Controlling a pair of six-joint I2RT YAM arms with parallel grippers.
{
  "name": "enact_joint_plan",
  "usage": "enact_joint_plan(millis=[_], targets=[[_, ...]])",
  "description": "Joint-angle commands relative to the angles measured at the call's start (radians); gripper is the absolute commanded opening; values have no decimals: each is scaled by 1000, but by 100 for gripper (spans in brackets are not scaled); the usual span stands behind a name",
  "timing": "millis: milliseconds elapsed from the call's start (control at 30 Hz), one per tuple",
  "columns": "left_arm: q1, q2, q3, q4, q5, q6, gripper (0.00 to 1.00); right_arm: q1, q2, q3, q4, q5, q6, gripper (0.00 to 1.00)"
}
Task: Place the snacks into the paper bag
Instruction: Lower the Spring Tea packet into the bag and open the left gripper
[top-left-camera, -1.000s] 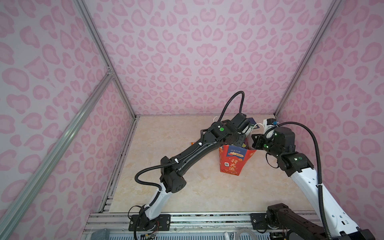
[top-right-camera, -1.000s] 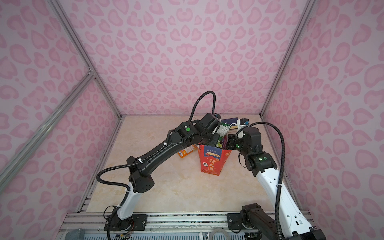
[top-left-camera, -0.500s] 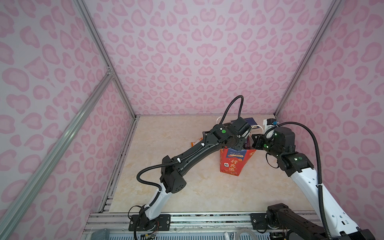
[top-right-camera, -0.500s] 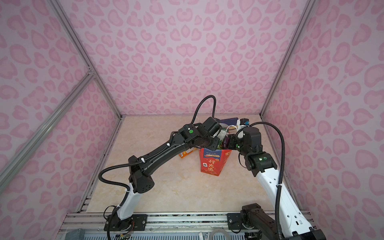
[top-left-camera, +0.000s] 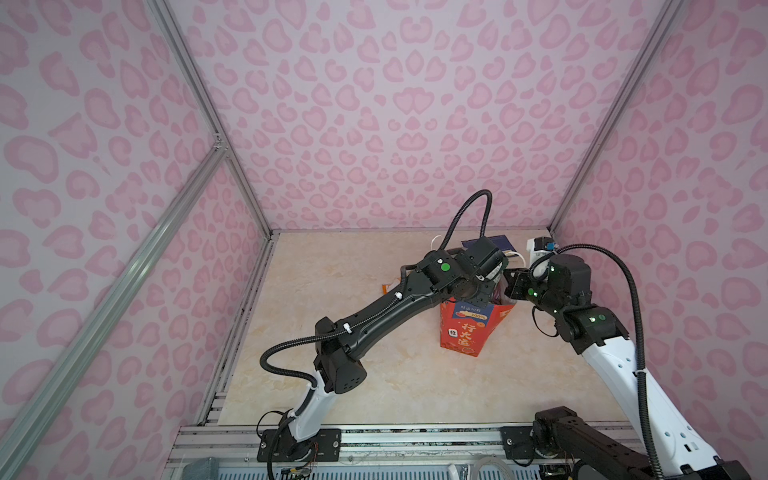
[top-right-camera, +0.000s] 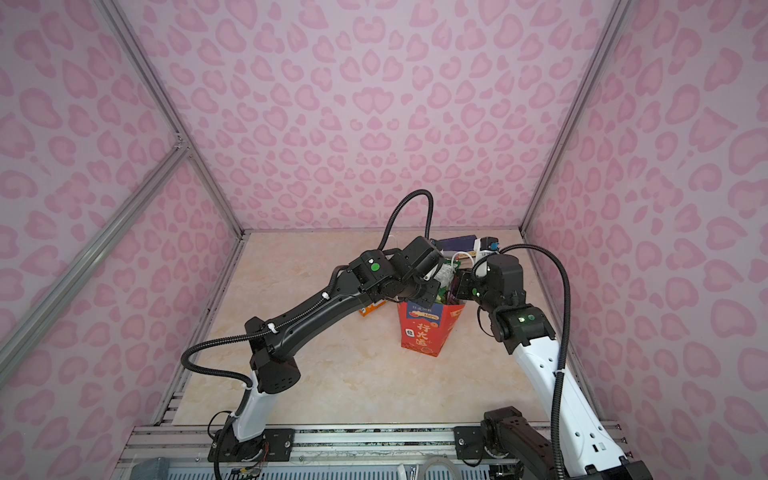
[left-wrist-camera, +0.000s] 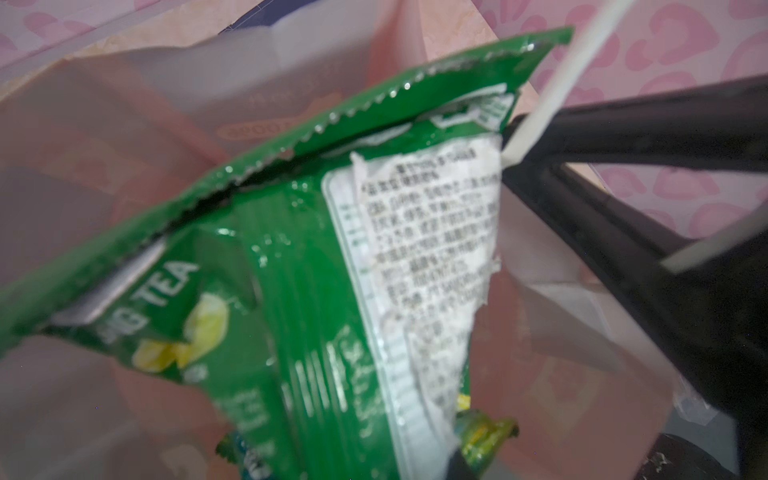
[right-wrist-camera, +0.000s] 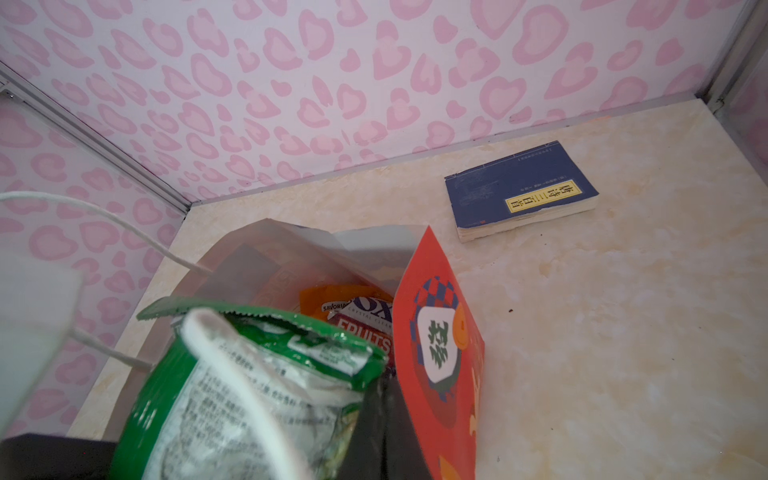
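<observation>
Pink patterned walls enclose a beige table. In both top views the red paper bag stands upright slightly right of the table's middle. The left gripper and the right gripper meet at its mouth. One orange packet lies outside, near the bag.

In the left wrist view a green packet hangs over the bag's white inside, apparently clamped by the left gripper. A white cord handle passes just beside it.

In the right wrist view the right gripper is closed, seemingly pinching the bag's rim. The green packet sits high in the mouth, above a FOX'S packet inside.

The green packet looks wide and crumpled, so it may catch on the cord or rim and slide outside when released. A hard push could tip the light bag.
</observation>
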Motion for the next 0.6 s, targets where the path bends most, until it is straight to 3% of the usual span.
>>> enact_joint_plan(millis=[0,333,567], targets=[[-5,-8,-3,-31,12,-15,21,1,-7,0,11,1,-2,0],[-8,-32,-57,-36,28,-35,21,2,-4,0,11,0,-2,0],[-10,-37,-17,-28,33,-38,21,2,-5,0,9,4,-3,0]])
